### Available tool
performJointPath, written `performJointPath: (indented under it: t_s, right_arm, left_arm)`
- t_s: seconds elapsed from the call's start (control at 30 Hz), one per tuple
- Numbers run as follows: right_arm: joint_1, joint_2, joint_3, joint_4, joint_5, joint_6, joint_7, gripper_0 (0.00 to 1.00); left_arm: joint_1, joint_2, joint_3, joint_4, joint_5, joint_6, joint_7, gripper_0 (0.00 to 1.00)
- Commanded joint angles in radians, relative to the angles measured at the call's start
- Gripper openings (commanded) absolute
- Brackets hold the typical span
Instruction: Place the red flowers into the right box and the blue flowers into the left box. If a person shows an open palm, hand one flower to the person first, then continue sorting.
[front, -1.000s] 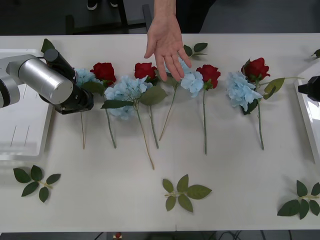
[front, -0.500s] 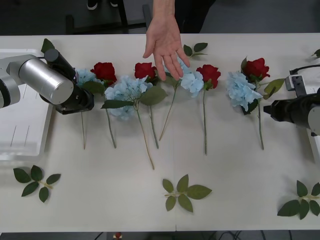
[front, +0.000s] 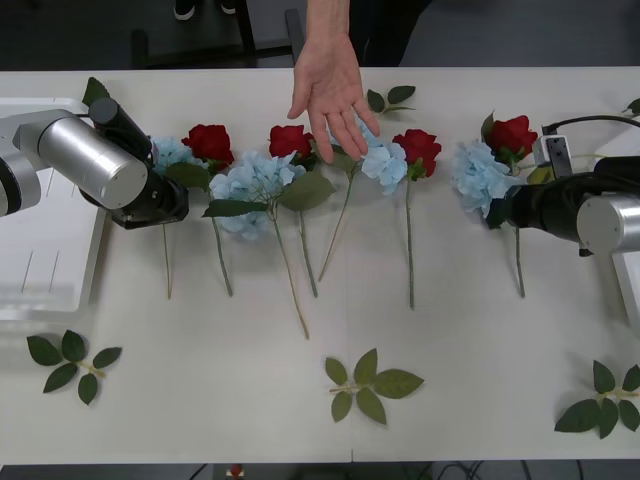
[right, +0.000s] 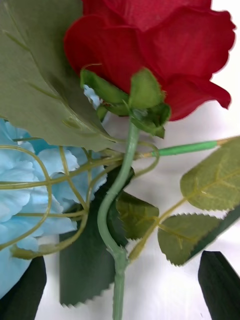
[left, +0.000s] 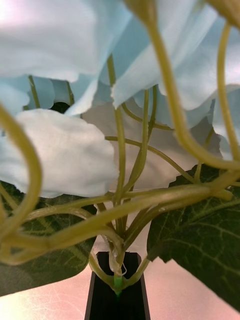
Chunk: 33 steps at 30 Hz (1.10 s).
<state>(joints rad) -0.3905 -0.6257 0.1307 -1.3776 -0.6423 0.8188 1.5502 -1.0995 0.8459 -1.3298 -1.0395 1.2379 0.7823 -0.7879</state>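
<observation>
Currently, the rightmost red rose is lying on the table beside a blue hydrangea, its stem running between the spread fingers of the right gripper. The left gripper is clenching the leftmost hydrangea's stem. A person's open palm is hovering above the row.

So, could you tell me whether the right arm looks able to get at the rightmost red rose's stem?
Probably yes: the right gripper has open jaws on either side of the red rose's stem, though a blue hydrangea and leaves crowd close.
</observation>
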Motion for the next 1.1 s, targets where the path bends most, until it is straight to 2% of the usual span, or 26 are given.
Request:
performJointPath:
  t_s: [0.03,0.4,0.47,0.5,0.53,0.57,0.63,0.97,1.07,1.1]
  right_arm:
    - [-0.06,0.014,-0.008,0.068,0.018,-0.044,0.016,0.83]
    - [-0.073,0.006,-0.008,0.141,0.059,-0.055,0.033,0.73]
    - [-0.073,0.006,-0.008,0.147,0.066,-0.056,0.034,0.61]
    - [-0.073,0.006,-0.008,0.147,0.07,-0.056,0.034,0.49]
    - [-0.071,0.006,-0.008,0.147,0.075,-0.058,0.034,0.29]
    - [-0.071,0.006,-0.008,0.147,0.081,-0.056,0.036,0.16]
    - [-0.071,0.008,-0.006,0.147,0.09,-0.056,0.034,0.0]
    - [-0.07,0.006,-0.011,0.109,0.07,-0.047,0.028,0.0]
    - [-0.067,0.006,-0.04,0.058,0.062,0.008,0.027,0.0]
    - [-0.064,0.006,-0.069,0.014,0.056,0.065,0.027,0.0]
  left_arm:
    - [0.001,-0.008,0.007,-0.013,0.009,-0.002,-0.022,0.0]
    - [0.001,-0.008,0.007,-0.011,0.009,-0.002,-0.022,0.0]
    - [0.001,-0.007,0.007,-0.011,0.009,-0.002,-0.022,0.0]
    - [0.003,-0.008,0.007,-0.011,0.009,-0.002,-0.022,0.0]
    - [0.001,-0.008,0.007,-0.011,0.009,-0.002,-0.022,0.0]
    - [0.001,-0.008,0.007,-0.011,0.009,-0.002,-0.022,0.0]
    - [0.001,-0.008,0.007,-0.011,0.009,-0.002,-0.022,0.0]
    - [0.001,-0.007,0.007,-0.013,0.009,-0.002,-0.022,0.0]
    - [0.001,-0.008,0.007,-0.013,0.009,-0.002,-0.022,0.0]
    - [0.003,-0.008,0.007,-0.013,0.009,-0.002,-0.024,0.0]
